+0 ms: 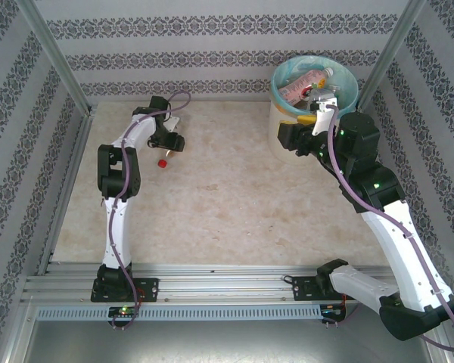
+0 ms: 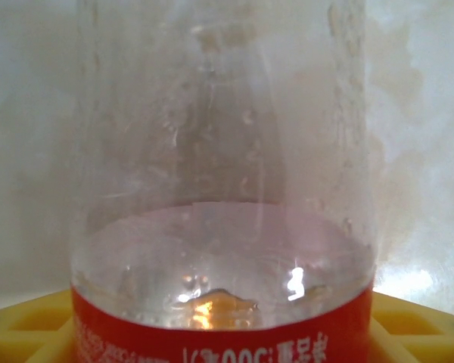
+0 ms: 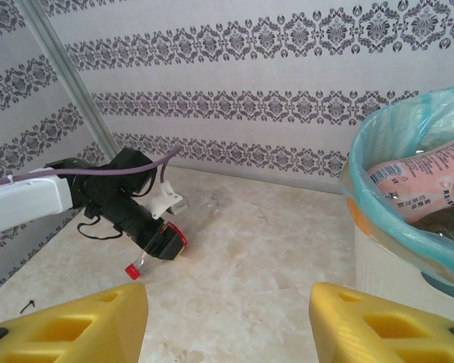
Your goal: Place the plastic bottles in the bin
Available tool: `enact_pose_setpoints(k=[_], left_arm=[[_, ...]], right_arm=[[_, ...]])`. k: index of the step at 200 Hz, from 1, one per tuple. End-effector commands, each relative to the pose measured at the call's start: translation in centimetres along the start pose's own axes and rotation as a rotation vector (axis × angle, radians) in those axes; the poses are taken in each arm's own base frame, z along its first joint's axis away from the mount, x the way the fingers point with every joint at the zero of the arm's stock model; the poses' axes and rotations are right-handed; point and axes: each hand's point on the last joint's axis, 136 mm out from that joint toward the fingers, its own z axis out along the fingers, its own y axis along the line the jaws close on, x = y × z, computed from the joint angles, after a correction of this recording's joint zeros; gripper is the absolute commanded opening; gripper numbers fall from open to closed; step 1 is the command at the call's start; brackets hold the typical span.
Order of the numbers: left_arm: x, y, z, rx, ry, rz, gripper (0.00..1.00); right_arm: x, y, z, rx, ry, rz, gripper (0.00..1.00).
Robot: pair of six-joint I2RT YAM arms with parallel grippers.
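Yellow fingers (image 3: 83, 325) of the right gripper (image 3: 228, 296) sit apart, nothing between them, low in frame, near the bin (image 3: 386, 265) at right; pink-label bottle (image 3: 427, 178) lies inside. Upper left of top view, left gripper (image 1: 168, 145) straddles red-label bottle (image 2: 227, 189) lying on table (image 1: 234, 197); clamped or not, can't tell.

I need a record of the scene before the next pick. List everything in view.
bottle on table: one, clear with red label and red cap, far left of the table
bottles in bin: at least one, pink label; others too jumbled to count
bin: one, cream-white with turquoise liner, far right corner
table: one, beige marble
walls: grey-white patterned, on three sides
arms: two, white and black, near edge
left claw: yellow fingers, around the bottle; grip unclear
right claw: yellow fingers, open, empty, beside the bin
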Motion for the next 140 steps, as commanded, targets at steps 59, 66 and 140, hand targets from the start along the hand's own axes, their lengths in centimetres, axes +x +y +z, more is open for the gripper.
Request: enact_pose_setpoints(k=[59, 66, 140], left_arm=[[-3.9, -7.1, -20.8, 0.164, -0.576, 0.044, 0.60], [-3.6, -8.1, -22.6, 0.185, -0.629, 0.056, 0.60], [4.8, -23.9, -35.6, 0.642, -1.006, 0.447, 0.60]], right_arm=[[-0.6, 1.8, 1.7, -0.078, -0.031, 0.039, 0.61], [-0.7, 2.3, 1.8, -0.096, -0.034, 0.032, 0.61], [-3.7, 12.5, 0.9, -0.543, -0.201, -0.030, 0.78]])
